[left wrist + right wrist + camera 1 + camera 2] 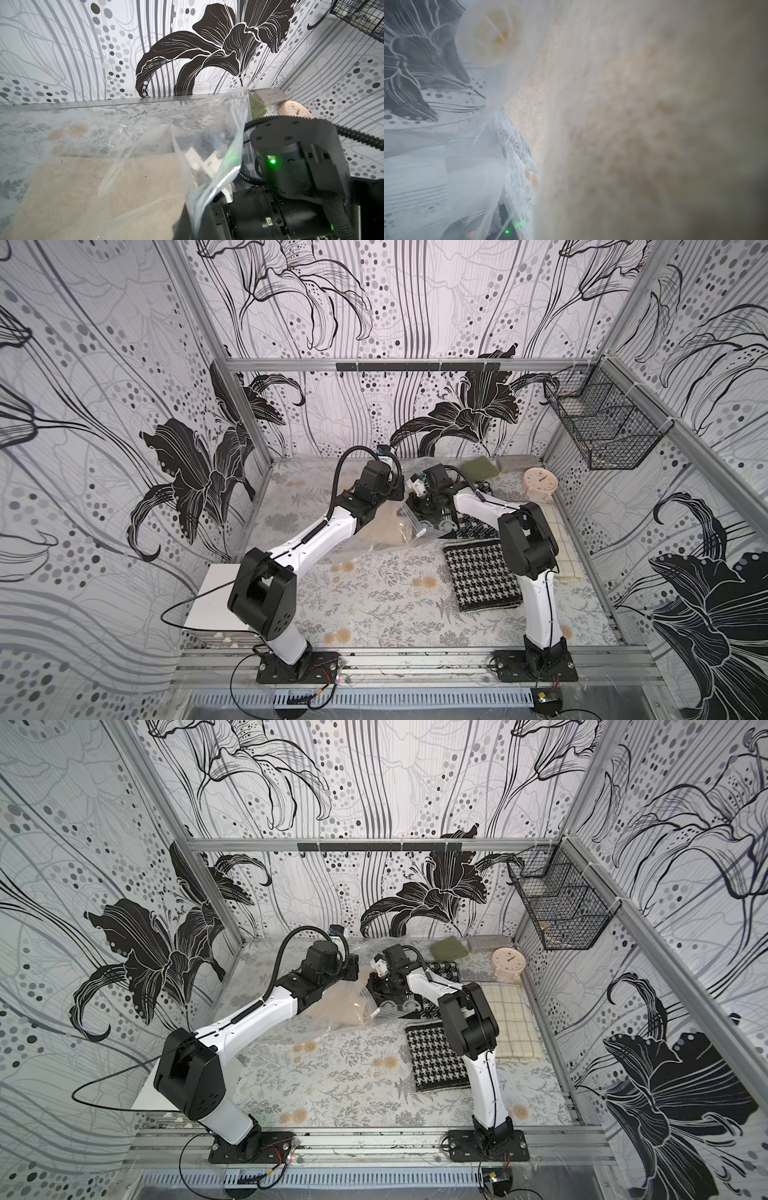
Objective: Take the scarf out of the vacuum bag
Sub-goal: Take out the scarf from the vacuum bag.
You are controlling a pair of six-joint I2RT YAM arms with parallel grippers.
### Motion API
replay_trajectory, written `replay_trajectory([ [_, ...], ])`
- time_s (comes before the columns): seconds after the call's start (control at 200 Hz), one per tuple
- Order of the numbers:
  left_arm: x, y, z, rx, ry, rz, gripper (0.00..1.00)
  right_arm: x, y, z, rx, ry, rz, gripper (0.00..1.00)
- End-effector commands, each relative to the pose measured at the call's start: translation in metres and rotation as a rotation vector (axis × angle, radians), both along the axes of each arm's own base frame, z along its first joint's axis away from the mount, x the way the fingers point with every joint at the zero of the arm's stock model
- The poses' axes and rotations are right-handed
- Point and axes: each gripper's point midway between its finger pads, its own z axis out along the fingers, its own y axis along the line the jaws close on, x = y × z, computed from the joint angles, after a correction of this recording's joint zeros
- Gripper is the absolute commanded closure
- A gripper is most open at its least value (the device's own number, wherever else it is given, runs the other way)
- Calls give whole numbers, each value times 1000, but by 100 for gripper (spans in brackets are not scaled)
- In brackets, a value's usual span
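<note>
Beige scarf (633, 124) sits inside vacuum bag (218, 116) while left end effector (400, 494) and right end effector (417, 511) are both clenched.

Houndstooth cloth (482, 576), peach clock (540, 480), green cloth (480, 467), wire basket (602, 427)

You're in a robot test cell: aluminium framing (399, 364) carries lily-print wall panels (104, 427), and the left arm (316, 533) and right arm (538, 597) are bolted to a rail (415, 664) low in the frame.
</note>
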Motion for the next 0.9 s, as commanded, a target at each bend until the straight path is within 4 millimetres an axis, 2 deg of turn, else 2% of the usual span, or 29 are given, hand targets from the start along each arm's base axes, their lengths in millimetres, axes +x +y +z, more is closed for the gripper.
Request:
replay_trajectory([
  [0.0, 6, 3, 10, 0, -33, 17, 100, 2, -12, 25, 7, -66, 1, 100],
  [0.386, 10, 2, 1, 8, -18, 22, 100, 9, -23, 20, 55, -38, -25, 100],
  [0.766, 13, 7, -7, 18, 0, 27, 100, 22, -24, 12, 52, -29, -113, 100],
  [0.896, 15, 8, -12, 14, 13, 25, 100, 24, -17, 9, 63, -18, -107, 100],
])
